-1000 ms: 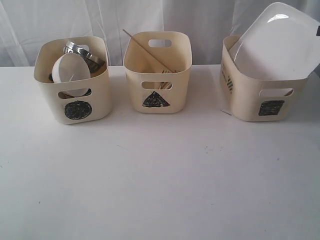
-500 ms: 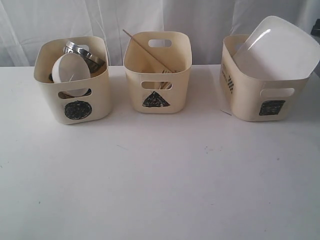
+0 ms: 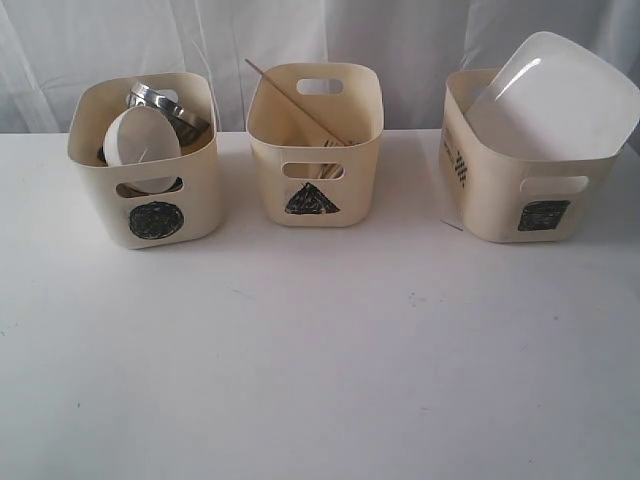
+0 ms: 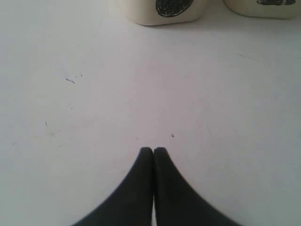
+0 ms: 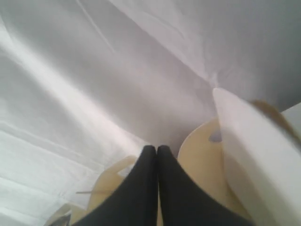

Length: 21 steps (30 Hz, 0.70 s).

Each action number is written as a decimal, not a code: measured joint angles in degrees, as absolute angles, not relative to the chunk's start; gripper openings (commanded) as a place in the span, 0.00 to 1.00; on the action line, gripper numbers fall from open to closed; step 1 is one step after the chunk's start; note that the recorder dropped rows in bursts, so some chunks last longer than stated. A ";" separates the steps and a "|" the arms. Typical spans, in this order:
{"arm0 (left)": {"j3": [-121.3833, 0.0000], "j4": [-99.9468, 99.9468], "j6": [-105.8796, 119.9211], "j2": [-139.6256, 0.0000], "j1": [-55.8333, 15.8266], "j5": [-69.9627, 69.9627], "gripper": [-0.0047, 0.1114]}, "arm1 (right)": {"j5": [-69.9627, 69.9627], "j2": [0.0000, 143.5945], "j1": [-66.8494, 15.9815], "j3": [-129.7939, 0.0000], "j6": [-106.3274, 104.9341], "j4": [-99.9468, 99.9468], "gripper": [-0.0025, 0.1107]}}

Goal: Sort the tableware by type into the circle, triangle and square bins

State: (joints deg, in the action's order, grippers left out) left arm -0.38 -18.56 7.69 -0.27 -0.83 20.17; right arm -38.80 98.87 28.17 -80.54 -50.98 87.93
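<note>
3 bins are standing in a row at the far side of the worktop (image 3: 320, 350).

- The left circle bin (image 3: 100, 190) is holding the small white bowl (image 3: 142, 137) and a steel vessel (image 3: 158, 97).
- The centre triangle bin (image 3: 265, 190) is holding the wooden chopsticks (image 3: 295, 100).
- The plate (image 3: 560, 95) is leaning, tilted, in the right square bin (image 3: 490, 200).
- The left end effector (image 4: 153, 150) is hanging over bare worktop, fingers together and holding nothing.
- The right end effector (image 5: 156, 148) is hanging near the plate, fingers together and holding nothing.

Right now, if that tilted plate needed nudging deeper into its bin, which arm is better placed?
Probably the right: the right tool hangs shut beside the plate and square bin, while the left tool is over the table by the circle bin.
</note>
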 measured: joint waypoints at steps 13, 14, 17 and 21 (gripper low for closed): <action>-0.38 -18.56 7.69 -0.27 -0.83 20.17 0.04 | -12.85 68.10 13.18 -56.23 -47.26 77.16 0.02; -0.38 -18.56 7.69 -0.27 -0.83 20.17 0.04 | -12.60 65.91 12.91 -54.65 -47.51 77.17 0.02; -0.38 -18.56 7.69 -0.27 -0.83 20.17 0.04 | -15.87 60.66 12.66 -50.65 -48.93 76.15 0.02; -0.38 -18.56 7.69 -0.27 -0.83 20.17 0.04 | -23.23 53.79 12.45 -46.37 -50.72 73.70 0.02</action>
State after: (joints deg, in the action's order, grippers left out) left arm -0.38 -18.56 7.69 -0.27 -0.83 20.17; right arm -23.23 53.79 12.45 -46.37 -50.72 73.70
